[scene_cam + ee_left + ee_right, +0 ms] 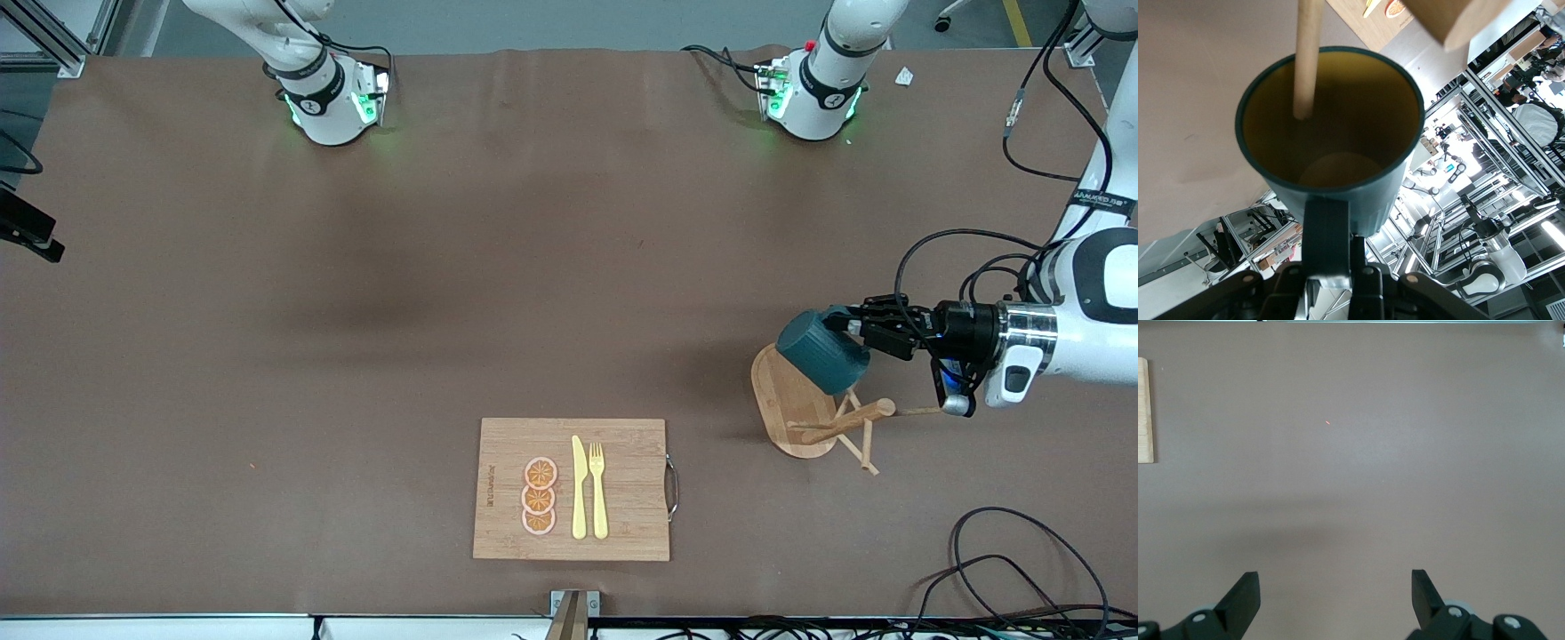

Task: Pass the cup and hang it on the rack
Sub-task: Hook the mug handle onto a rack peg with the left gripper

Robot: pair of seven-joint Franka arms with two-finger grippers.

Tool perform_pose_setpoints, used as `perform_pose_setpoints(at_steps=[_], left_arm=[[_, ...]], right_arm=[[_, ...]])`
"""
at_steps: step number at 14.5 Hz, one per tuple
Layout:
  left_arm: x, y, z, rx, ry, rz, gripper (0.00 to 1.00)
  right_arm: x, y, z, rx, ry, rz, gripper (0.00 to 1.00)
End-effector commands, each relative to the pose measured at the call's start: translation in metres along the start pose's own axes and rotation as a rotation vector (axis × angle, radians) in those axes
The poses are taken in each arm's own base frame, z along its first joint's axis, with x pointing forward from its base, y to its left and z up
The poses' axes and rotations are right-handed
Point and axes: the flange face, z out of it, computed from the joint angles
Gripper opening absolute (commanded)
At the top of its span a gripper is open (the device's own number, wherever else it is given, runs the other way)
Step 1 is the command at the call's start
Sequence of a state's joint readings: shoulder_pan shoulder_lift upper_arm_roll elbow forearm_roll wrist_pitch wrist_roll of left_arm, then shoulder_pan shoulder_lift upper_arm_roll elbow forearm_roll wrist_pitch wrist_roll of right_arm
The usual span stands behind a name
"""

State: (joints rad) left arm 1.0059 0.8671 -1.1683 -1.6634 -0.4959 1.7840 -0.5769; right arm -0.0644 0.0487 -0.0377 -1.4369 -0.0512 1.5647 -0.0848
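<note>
- Cup [822, 351] sits tilted in the left gripper [845, 322], which is clamped tight on the cup's handle [1327, 230], fingers pinched together with the loop between them.
- Left arm comes in from its own end of the table, wrist held level, the gripper pointing sideways with the cup's dark teal wall hanging just off its tips.
- Rack [813, 413] stands directly under that gripper and cup; the oval base [782, 400] shows below the cup, and the post [849, 420] and thin pegs stick out toward the front camera from beneath it.
- Left wrist view looks straight down into the cup's mustard-yellow inside [1331, 127]: one peg [1306, 60] crosses the rim and its tip sits inside the cup's mouth. Whether the peg touches the inner wall, I cannot tell.
- Handle is not on a peg; it is in the gripper's grip, on the side of the cup away from the peg.
- Right gripper [1336, 593] is spread wide, nothing between its fingers [1241, 597], hovering over bare brown table [1358, 453]. That arm waits.
- Board [573, 489] lies well apart from the left gripper, toward the right arm's end and nearer the front camera than the rack, carrying three orange slices [539, 496], a yellow knife [579, 487] and fork [598, 491] side by side.
- Board's edge [1143, 410] also shows in the right wrist view, apart from the spread fingers.
</note>
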Motion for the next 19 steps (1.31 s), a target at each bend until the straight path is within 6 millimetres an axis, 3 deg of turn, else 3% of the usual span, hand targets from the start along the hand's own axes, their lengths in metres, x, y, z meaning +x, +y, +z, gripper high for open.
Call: perform_pose_setpoints(at_steps=[1,6,8,11,14,16,19], left_arm=[[0.006,-0.012,-0.009,-0.027,0.001,0.022,0.01],[0.021,-0.027,-0.017,-0.041,0.008,0.049,0.02],[0.023,-0.029,-0.021,-0.046,0.012,0.045,0.06],[0.029,-0.033,-0.022,-0.089,-0.012,0.021,0.43],[0.029,-0.028,-0.033,-0.098,0.009,0.014,0.67],[0.023,-0.022,-0.042,-0.101,0.030,0.021,1.00],[0.004,-0.005,-0.065,-0.084,0.044,0.003,1.00]], right_arm=[[-0.003,0.003,-0.001,0.006,0.001,-0.008,1.00],[-0.003,0.003,-0.001,0.006,0.001,-0.008,1.00],[-0.003,0.003,-0.001,0.006,0.001,-0.008,1.00],[-0.003,0.003,-0.001,0.006,0.001,-0.008,1.00],[-0.003,0.003,-0.001,0.006,0.001,-0.008,1.00],[-0.003,0.003,-0.001,0.006,0.001,-0.008,1.00],[-0.003,0.003,-0.001,0.006,0.001,-0.008,1.00]])
